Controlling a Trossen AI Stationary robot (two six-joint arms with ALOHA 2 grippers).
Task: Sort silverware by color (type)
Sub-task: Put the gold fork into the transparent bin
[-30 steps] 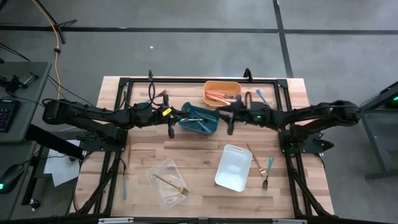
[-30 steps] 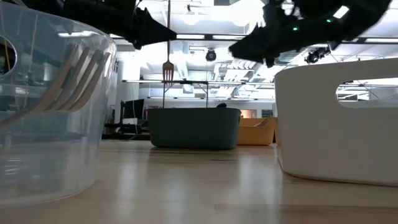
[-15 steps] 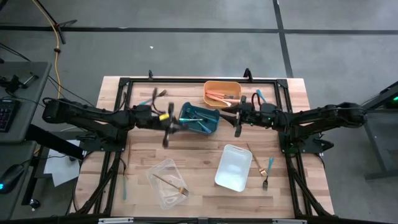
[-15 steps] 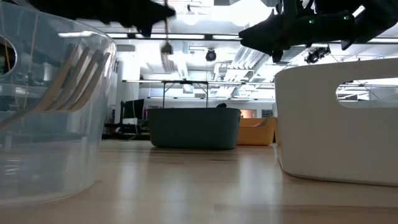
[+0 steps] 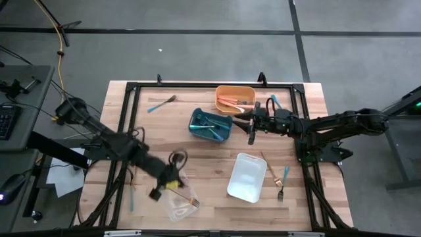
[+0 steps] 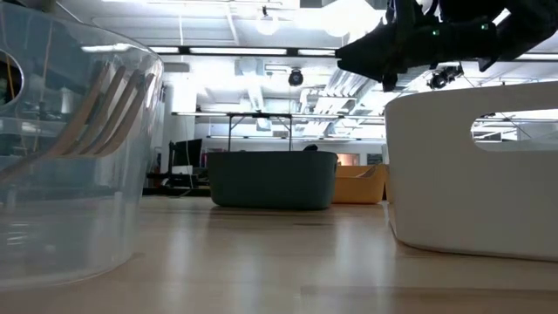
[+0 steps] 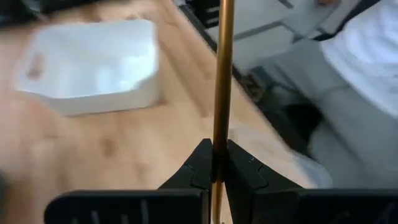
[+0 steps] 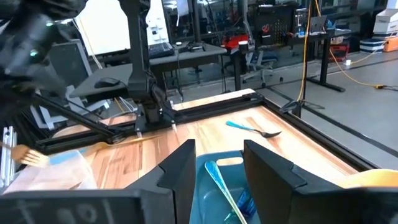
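Note:
My left gripper (image 5: 164, 189) hangs over the clear bin (image 5: 179, 197) at the near left, shut on a gold-handled fork (image 7: 222, 74). Another gold fork (image 5: 187, 197) lies in that bin. My right gripper (image 5: 251, 133) stands open with nothing between its fingers, between the teal bin (image 5: 210, 125) and the orange bin (image 5: 235, 99). Both of those bins hold silverware. Loose pieces lie on the table: a teal fork (image 5: 161, 103) at the far left, a teal piece (image 5: 275, 101) at the far right, and a gold-handled piece and a teal-handled fork beside the white bin (image 5: 247, 176). My left gripper pinches the fork's thin gold handle (image 7: 219, 134) between its two fingers. The handle lies across the fingers and runs on past them out of the wrist view. The fork is lifted clear of the table and the bins.
A teal piece (image 5: 131, 197) lies by the table's near left edge. A black frame (image 5: 197, 85) runs round the tabletop. In the left wrist view a person (image 7: 367, 56) shows just beyond the table's edge. Bare wood lies between the clear and white bins.
My left gripper has swung from beside the teal bin toward the table's near left, ending over the clear bin. It has tipped from pointing nearly level to slanting down. The gold fork has gone with it, still held and clear of the table.

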